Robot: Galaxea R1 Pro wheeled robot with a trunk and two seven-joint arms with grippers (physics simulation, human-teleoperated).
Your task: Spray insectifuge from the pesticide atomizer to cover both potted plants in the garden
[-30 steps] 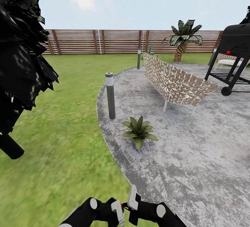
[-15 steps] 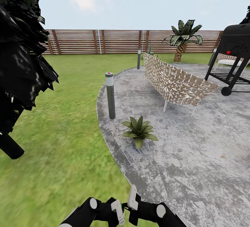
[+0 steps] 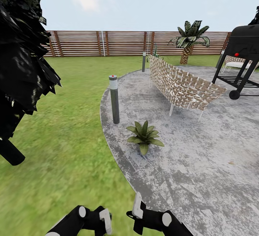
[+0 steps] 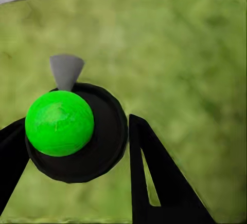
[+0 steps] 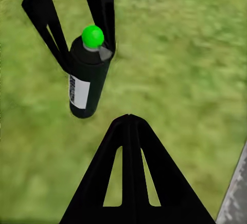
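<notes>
Left end effector (image 5: 82, 34) grips the pesticide atomizer (image 5: 87, 80) between its 2 fingers, above the lawn (image 3: 68, 156) of the garden. Right end effector (image 5: 129, 126) hangs beside it with fingers pressed together, holding nothing. 1 potted plant (image 3: 144, 136) stands on the stone patio (image 3: 201, 156), near a bollard lamp (image 3: 114, 99).

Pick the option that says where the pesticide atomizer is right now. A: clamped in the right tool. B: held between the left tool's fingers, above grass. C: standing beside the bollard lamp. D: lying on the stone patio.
B: the right wrist view shows the pesticide atomizer gripped by the left tool over grass.
</notes>
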